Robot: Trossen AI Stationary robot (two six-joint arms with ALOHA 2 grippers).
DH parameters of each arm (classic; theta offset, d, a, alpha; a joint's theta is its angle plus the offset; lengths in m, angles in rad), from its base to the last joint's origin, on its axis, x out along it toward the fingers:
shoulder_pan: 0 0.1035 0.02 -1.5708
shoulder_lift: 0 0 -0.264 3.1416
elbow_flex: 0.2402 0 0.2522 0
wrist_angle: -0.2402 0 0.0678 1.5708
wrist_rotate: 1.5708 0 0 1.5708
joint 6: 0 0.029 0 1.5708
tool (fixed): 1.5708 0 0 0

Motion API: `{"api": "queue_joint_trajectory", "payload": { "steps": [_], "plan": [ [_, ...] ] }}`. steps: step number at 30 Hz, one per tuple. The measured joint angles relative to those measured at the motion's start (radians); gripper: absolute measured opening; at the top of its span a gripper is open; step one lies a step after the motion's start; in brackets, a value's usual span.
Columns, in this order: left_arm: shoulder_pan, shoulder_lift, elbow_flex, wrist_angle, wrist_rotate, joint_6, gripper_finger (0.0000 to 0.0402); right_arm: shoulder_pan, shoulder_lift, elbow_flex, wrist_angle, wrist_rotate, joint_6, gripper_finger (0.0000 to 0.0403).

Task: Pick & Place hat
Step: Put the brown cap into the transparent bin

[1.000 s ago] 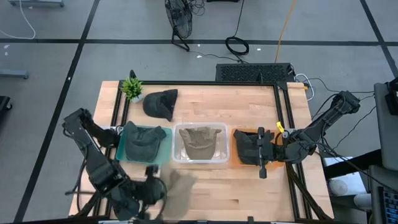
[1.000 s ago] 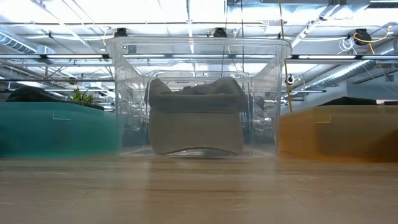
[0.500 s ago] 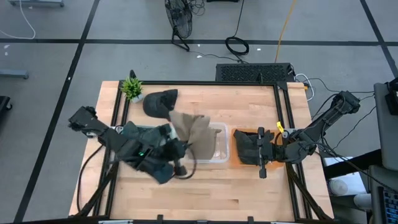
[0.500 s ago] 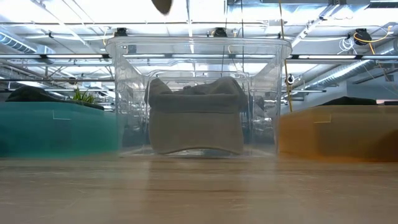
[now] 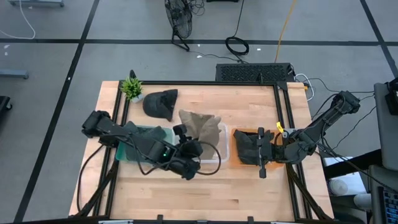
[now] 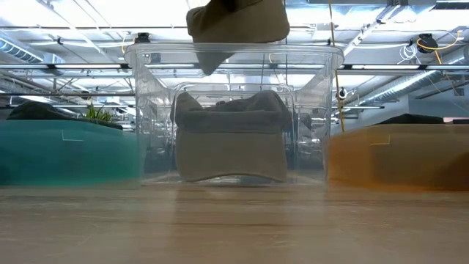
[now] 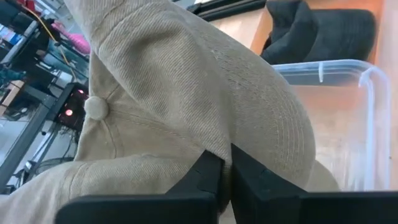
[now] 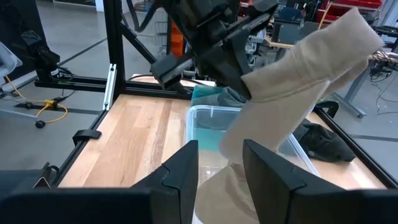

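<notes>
So our left gripper (image 7: 225, 180) is clamped tight on the tan hat (image 5: 200, 126), fingers pinching a fold of the fabric just below the little button on the crown. It's holding the hat up in the air over the clear bin (image 5: 214, 157) in the middle of the table (image 5: 249, 193); from the low view the hat (image 6: 236, 23) hangs above the bin's rim, not touching it. There's already another tan hat (image 6: 231, 136) sitting inside that bin.

Working outward: the teal bin (image 5: 124, 149) sits just left of the clear one with a dark green hat in it, though the arm covers most of that, so we can't say much more. The orange bin (image 5: 235, 160) is on the other side with a dark hat (image 5: 249, 148) in it, and our right gripper (image 5: 262, 163) is parked over that bin with its fingers apart, holding nothing. A black hat (image 5: 161, 102) lies loose on the wood near the back, next to a small potted plant (image 5: 132, 87).

We can't spot any readable logo, label or writing on the hats or bins.
</notes>
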Motion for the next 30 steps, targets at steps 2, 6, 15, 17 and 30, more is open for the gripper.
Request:
{"api": "queue_joint_trajectory", "payload": {
  "steps": [2,6,15,17,30],
  "plan": [
    [-0.005,-0.005,0.000,0.001,0.006,0.000,0.0009,0.000,0.000,0.000,-0.007,0.000,0.000,0.0114],
    [-0.015,-0.013,0.000,0.002,0.036,-0.038,0.0012,0.000,0.000,0.000,-0.008,0.000,0.001,0.0114],
    [-0.011,0.001,0.000,-0.067,0.103,-0.123,0.0007,0.000,0.000,0.000,-0.012,0.000,0.019,0.0114],
    [-0.012,-0.006,0.000,-0.074,0.103,-0.140,0.0014,0.000,0.000,0.000,-0.013,0.000,0.019,0.0114],
    [-0.014,0.001,0.000,-0.096,0.166,-0.217,0.0015,0.000,0.000,0.000,-0.016,0.000,0.027,0.0114]
  ]
}}
